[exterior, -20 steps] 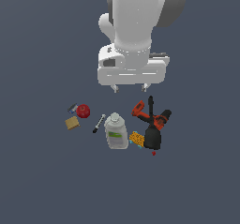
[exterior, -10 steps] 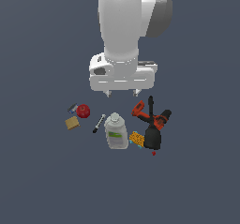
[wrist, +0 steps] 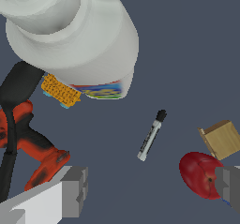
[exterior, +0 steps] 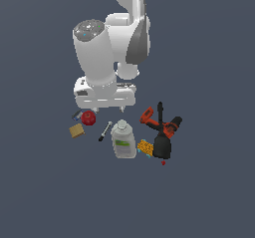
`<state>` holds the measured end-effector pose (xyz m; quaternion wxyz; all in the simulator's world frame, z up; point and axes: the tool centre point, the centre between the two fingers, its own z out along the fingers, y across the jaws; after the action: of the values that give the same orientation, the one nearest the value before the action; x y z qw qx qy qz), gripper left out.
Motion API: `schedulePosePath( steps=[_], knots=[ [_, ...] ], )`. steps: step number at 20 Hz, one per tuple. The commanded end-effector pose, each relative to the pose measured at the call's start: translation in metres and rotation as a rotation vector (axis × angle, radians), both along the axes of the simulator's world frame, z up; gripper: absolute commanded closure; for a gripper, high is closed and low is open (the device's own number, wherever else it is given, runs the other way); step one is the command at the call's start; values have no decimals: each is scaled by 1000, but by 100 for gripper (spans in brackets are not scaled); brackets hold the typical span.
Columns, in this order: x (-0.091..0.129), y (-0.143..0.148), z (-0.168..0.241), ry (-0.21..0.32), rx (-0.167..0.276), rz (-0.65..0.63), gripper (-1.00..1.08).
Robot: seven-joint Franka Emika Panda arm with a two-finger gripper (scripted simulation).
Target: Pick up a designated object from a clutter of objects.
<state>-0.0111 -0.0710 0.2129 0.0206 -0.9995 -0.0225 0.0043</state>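
Arm shifted toward exterior view's left since a second ago; gripper (exterior: 105,109) now hangs above gap between red apple (exterior: 88,117) and clear bottle (exterior: 123,139), no longer near drill (exterior: 162,127). Judgement: lining up on apple, descent already begun. Fingers (wrist: 73,190) spread wide, holding nothing; in wrist view apple sits just at one fingertip, off centre. Tan block (exterior: 76,130) just beside apple, marker (exterior: 104,131) between apple and bottle. Table (exterior: 209,182) plain dark grey, featureless; no room visible.
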Motion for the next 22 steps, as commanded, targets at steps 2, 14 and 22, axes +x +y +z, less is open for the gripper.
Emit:
schedulePosePath(
  steps=[2,14,22],
  knots=[
    [-14,-38,-32,-5,-4,5,-92],
    [-71,-123,-104,-11,-32,18,-92],
    [-85,-138,-117,-10,-41,20,-92]
  ],
)
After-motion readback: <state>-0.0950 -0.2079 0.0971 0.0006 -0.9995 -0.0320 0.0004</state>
